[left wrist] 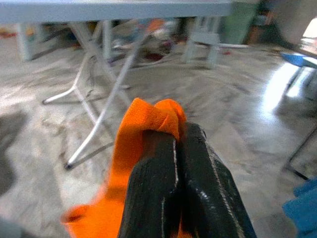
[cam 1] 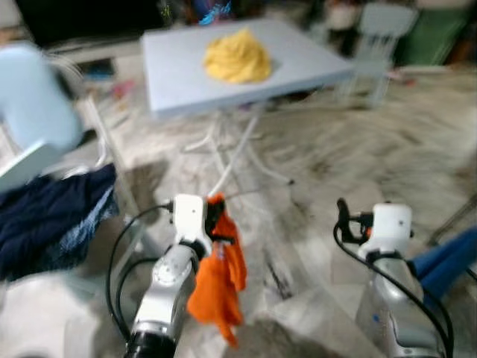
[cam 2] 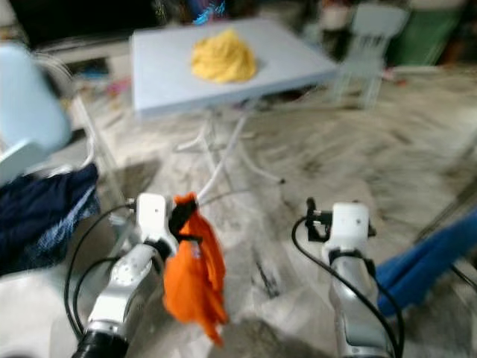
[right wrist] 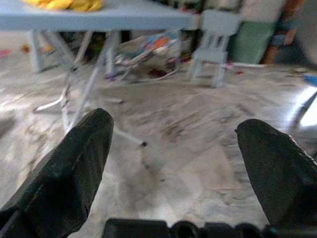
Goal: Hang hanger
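Left claw [left wrist: 178,148] pinches blurred orange cloth [cam 1: 218,280], lower end cut off.

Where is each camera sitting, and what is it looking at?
Left eye view: on the head, looking down at both silver arms, an orange cloth and a grey table.
Right eye view: beside it, same scene, yellow cloth on the table.
Left wrist view: along the left gripper, shut on the orange cloth.
Right wrist view: along the right gripper, open, above the floor.
Both wrist views share the table's white legs.
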### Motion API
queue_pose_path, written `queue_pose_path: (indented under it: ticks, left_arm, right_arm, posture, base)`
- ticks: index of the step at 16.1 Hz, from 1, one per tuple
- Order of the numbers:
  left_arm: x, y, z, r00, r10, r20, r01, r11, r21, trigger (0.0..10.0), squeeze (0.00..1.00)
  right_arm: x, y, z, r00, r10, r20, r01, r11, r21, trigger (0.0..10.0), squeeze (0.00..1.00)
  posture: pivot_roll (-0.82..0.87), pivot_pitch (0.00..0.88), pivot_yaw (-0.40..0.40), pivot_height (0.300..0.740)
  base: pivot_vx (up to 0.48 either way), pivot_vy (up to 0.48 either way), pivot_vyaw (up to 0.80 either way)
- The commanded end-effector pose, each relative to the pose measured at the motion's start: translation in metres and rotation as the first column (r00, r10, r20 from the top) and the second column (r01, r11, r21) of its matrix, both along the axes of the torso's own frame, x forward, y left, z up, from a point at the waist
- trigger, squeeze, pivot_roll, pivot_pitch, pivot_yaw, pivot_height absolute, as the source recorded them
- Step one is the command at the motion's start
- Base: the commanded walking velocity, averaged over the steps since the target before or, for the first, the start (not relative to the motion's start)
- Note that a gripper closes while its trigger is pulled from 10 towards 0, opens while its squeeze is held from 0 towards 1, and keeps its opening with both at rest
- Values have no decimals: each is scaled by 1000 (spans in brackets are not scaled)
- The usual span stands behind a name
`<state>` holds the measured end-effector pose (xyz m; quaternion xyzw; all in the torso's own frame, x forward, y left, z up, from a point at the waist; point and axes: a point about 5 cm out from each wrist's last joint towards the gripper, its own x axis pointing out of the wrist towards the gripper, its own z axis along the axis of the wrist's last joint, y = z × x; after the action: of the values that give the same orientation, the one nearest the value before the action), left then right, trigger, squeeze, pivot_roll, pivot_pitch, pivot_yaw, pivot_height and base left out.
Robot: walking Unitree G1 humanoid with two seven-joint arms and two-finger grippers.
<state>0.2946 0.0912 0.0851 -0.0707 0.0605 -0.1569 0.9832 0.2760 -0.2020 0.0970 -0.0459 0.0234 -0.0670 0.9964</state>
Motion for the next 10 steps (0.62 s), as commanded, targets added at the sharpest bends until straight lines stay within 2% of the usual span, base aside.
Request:
queue_pose_path:
  ticks: [1, 2, 6, 9, 10]
  left_arm:
    - [2, 10, 5, 999, 29, 24, -29, 1000, 7, 10000, 0]
    - [2, 11, 5, 999, 28, 25, -29, 1000, 8, 10000, 0]
    - [2, 14, 0, 998, 55, 10, -55, 998, 17, 10000, 0]
    - [2, 12, 6, 999, 24, 44, -23, 999, -27, 10000, 0]
    - [1, 12, 6, 999, 25, 46, -23, 999, -46, 10000, 0]
  right_arm:
    - [2, 9, 4, 1000, 26, 17, -26, 1000, 12, 10000, 0]
    - [2, 9, 4, 1000, 26, 17, -26, 1000, 11, 10000, 0]
    - [1, 10, 3, 999, 33, 16, -34, 999, 4, 10000, 0]
    - [1, 11, 3, 999, 38, 15, -38, 999, 1, 10000, 0]
    - [2, 11, 3, 999, 41, 13, -41, 999, 3, 10000, 0]
  posture:
    - [-124, 34, 38, 740]
    - [-124, 34, 37, 740]
    - [-128, 38, 32, 740]
    - [-128, 37, 29, 740]
    - [-128, 37, 29, 740]
  base:
    - [0, 480, -513]
    - [0, 480, -406]
    - [0, 480, 0]
    - [0, 0, 0]
    - [0, 0, -538]
